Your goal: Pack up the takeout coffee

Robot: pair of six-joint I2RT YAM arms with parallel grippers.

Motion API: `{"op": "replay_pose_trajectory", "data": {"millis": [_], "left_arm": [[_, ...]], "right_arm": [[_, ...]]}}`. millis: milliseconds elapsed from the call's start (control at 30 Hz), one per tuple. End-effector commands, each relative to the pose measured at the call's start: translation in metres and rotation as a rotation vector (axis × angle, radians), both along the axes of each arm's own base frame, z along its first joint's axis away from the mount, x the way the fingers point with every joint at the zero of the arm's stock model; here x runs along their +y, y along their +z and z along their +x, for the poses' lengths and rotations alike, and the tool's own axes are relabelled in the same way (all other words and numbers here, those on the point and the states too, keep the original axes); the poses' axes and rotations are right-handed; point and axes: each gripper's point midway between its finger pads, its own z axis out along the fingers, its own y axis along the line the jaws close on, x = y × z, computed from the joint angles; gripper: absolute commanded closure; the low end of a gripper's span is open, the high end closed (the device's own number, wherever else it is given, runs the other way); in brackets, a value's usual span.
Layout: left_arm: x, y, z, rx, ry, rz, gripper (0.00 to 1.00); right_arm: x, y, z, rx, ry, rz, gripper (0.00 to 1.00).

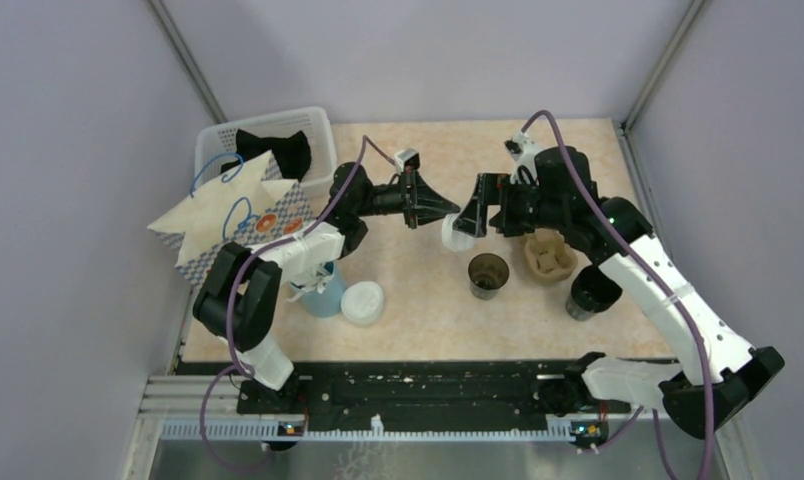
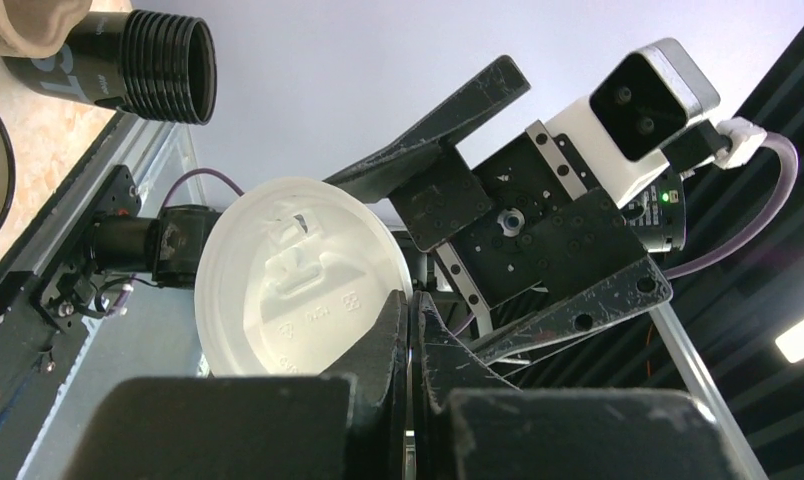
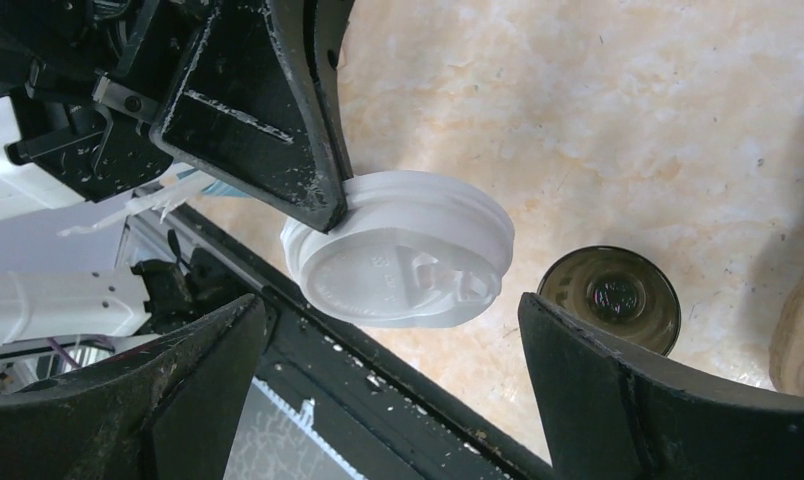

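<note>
- We see the left gripper (image 3: 323, 195) closed on the edge of the greyish-white lid (image 3: 403, 262). It pinches only the rim, and the lid hangs in the air above the table (image 1: 418, 330), not level but tipped well to one side.
- The right gripper (image 3: 393, 305) is wide open. Its two fingers stand one on each side of the lid and touch it nowhere that we can see.
- The coffee cup (image 1: 488, 275) stands upright on the table with no lid on it, apart from both grippers.
- The relation that matters is this: from the lid, the coffee cup lies lower, toward the near edge of the table and a little to the robot's right.
- The flat face of the lid is turned sideways toward the right wrist camera, while the axis of the coffee cup is vertical. We judge that the lid must be turned level, hollow side down, before it can sit on the rim.
- The right arm is somewhat nearer to the coffee cup, so we judge that passing the lid to the right gripper is the likely step in hand. We cannot be sure of this.
- A second white lid (image 1: 363, 302) lies flat on the table near the left arm. The cardboard carrier (image 1: 548, 255) stands just beside the coffee cup, on its right.
</note>
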Motion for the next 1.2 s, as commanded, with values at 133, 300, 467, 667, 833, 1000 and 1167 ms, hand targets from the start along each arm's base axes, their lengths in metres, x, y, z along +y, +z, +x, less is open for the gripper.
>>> {"op": "replay_pose_trajectory", "data": {"millis": [133, 300, 467, 667, 833, 1000, 1167], "left_arm": [[0.002, 0.009, 0.002, -0.004, 0.019, -0.04, 1.0], [0.003, 0.01, 0.001, -0.005, 0.019, -0.042, 1.0], [0.004, 0.008, -0.001, 0.003, 0.021, -0.041, 1.0], [0.004, 0.01, 0.0, 0.003, 0.024, -0.046, 1.0], [0.005, 0.011, 0.0, 0.001, 0.032, -0.05, 1.0], [0.005, 0.012, 0.001, 0.005, 0.037, -0.051, 1.0], [0.004, 0.011, 0.003, 0.007, 0.039, -0.051, 1.0]], "right_arm": [[0.018, 0.012, 0.007, -0.078, 0.022, 0.006, 0.01], [0.016, 0.005, 0.007, -0.069, 0.014, -0.011, 0.02], [0.014, 0.001, 0.007, -0.06, 0.002, -0.023, 0.03], [0.018, -0.005, 0.005, -0.045, 0.024, -0.016, 0.06], [0.017, -0.011, 0.006, -0.038, 0.017, -0.035, 0.07], [0.018, -0.012, 0.006, -0.041, 0.022, -0.035, 0.1], [0.021, -0.014, 0.006, -0.038, 0.029, -0.025, 0.14]]}}
